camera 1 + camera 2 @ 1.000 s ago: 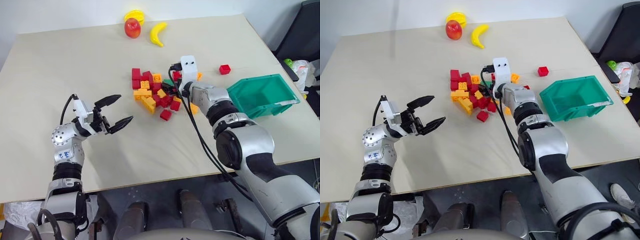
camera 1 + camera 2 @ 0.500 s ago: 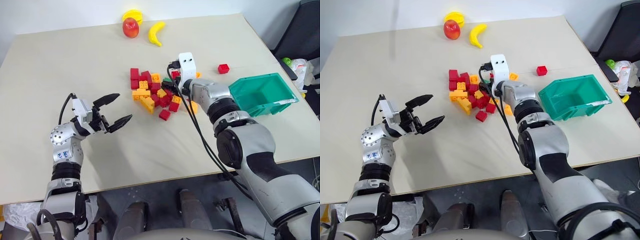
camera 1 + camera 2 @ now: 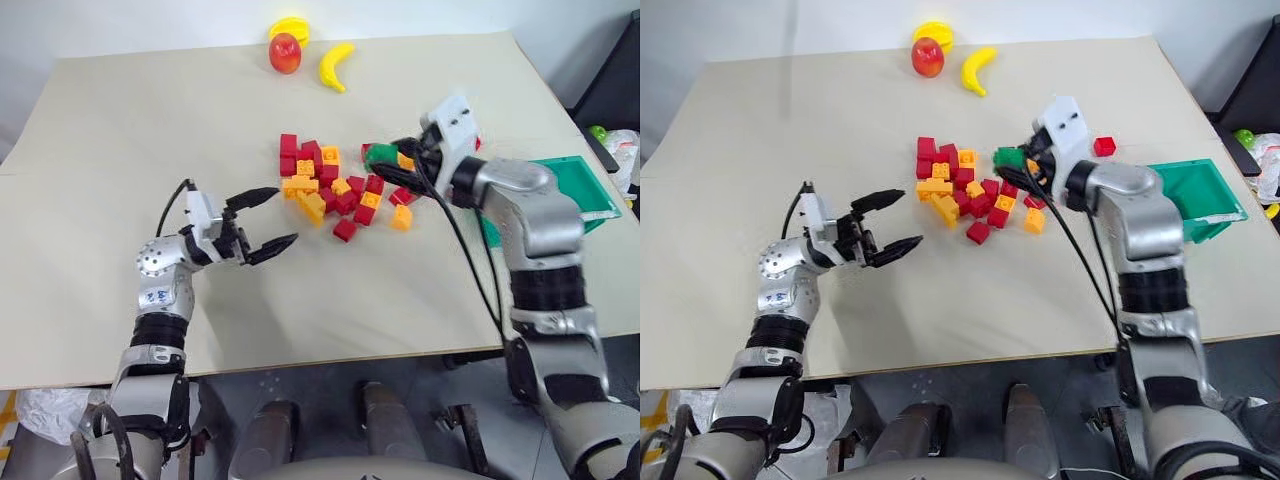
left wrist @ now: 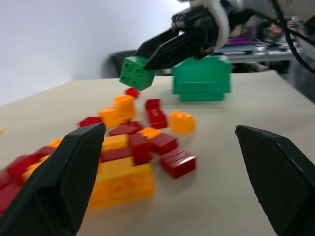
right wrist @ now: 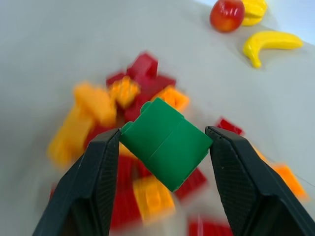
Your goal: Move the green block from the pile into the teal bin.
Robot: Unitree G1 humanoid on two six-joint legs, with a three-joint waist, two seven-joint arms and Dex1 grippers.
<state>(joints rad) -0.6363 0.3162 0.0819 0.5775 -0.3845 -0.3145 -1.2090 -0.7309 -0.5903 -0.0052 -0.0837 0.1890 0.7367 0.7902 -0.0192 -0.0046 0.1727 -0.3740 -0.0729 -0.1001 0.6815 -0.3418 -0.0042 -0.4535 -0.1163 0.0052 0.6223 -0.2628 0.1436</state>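
I had the green block (image 5: pixel 165 143) pinched in my right claw (image 3: pixel 1014 166) above the pile (image 3: pixel 335 190), left claw (image 3: pixel 268 219) wide, needing a level carry over the bin (image 3: pixel 1196 196).

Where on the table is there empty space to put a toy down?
Bare table stretches between the fruit and the open left gripper, and along the near edge. It is crowded around the pile.

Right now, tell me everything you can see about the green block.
The green block is a small, dark green, square plastic brick with round studs on one face. It is pinched between the two black fingers of the right end effector, tilted, lifted clear of the table above the right edge of the pile. Only the fingers touch it. It is not yet in the bin.
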